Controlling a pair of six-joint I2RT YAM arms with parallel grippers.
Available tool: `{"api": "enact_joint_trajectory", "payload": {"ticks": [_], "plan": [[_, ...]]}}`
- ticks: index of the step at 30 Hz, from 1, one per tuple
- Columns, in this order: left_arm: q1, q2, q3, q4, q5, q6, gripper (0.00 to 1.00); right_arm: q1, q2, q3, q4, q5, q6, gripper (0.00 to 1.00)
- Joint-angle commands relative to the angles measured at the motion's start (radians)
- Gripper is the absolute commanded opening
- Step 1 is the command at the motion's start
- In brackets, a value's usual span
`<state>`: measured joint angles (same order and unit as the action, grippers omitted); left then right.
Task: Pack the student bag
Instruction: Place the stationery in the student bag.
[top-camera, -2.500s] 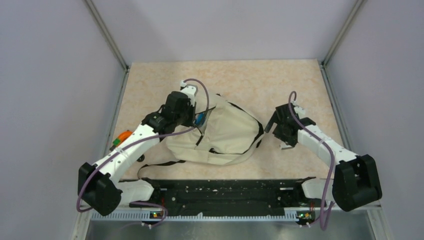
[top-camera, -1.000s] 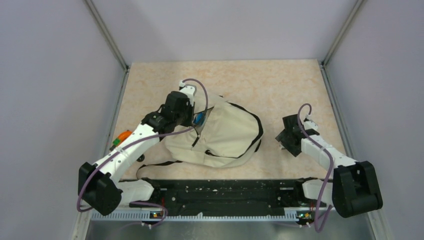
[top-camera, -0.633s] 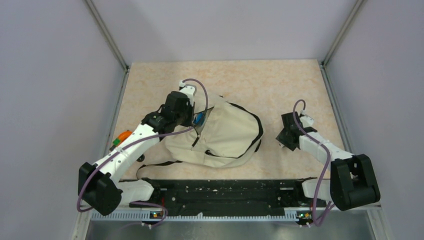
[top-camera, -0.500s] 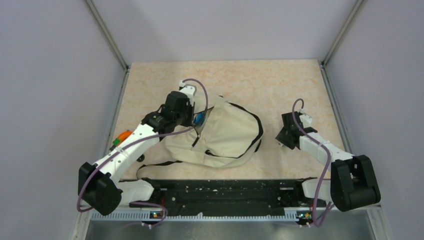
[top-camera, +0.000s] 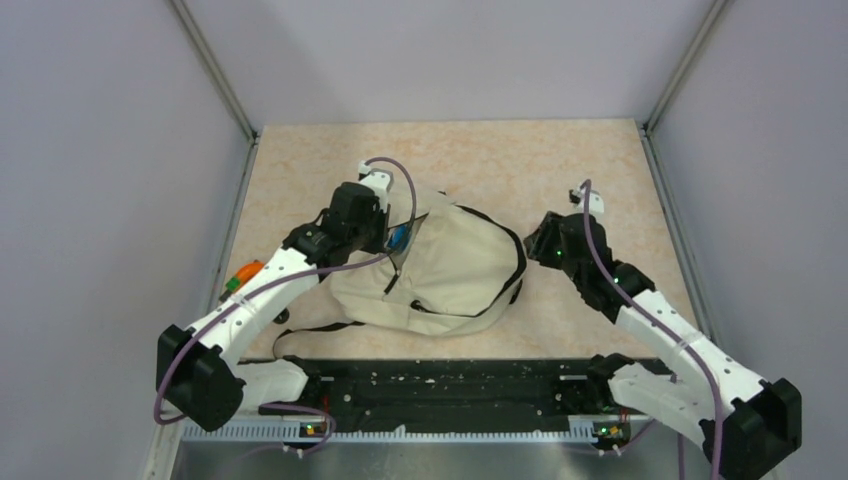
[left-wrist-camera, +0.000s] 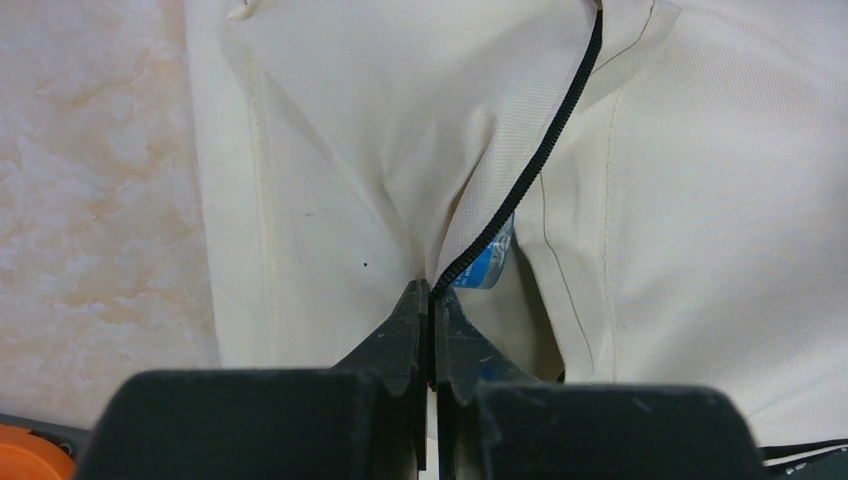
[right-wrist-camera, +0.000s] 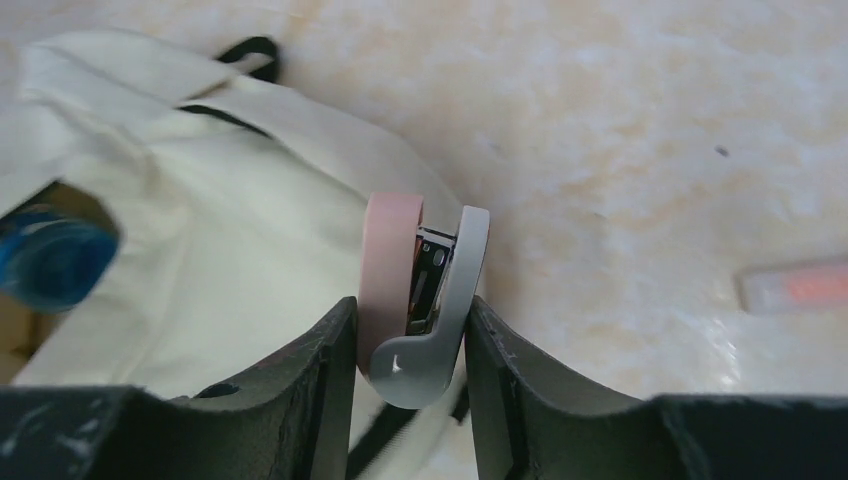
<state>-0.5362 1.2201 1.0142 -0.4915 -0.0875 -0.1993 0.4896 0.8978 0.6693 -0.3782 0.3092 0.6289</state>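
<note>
Marbled beige table (top-camera: 480, 160) under me, lilac walls (top-camera: 450, 60) beyond. My left pincer (left-wrist-camera: 432, 300) is pinched tight on the zipper edge of the student bag (top-camera: 460, 265), mid-table. My right pincer (right-wrist-camera: 410, 310), part-open, clamps a pink-and-grey stapler (right-wrist-camera: 388, 270) (I think) just beside the bag.

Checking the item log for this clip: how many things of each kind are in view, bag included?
bag: 1
stapler: 1
blue bottle: 1
orange item: 1
blurred pale bar: 1
Total: 5
</note>
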Motion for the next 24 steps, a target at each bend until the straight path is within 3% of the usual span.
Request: {"api": "enact_joint_trajectory", "payload": {"ticks": [1,7,13,24], "plan": [[0.011,-0.023,0.043,0.024,0.016,-0.002,0.00,0.084,0.066,0.109,0.212,-0.174,-0.094,0.40],[0.015,-0.041,0.037,0.041,0.038,0.003,0.00,0.278,0.283,0.202,0.441,-0.318,-0.170,0.40],[0.018,-0.069,0.019,0.075,0.081,0.018,0.00,0.352,0.526,0.284,0.576,-0.551,-0.191,0.40],[0.018,-0.087,0.009,0.097,0.170,0.039,0.00,0.358,0.799,0.565,0.426,-0.650,-0.373,0.40]]}}
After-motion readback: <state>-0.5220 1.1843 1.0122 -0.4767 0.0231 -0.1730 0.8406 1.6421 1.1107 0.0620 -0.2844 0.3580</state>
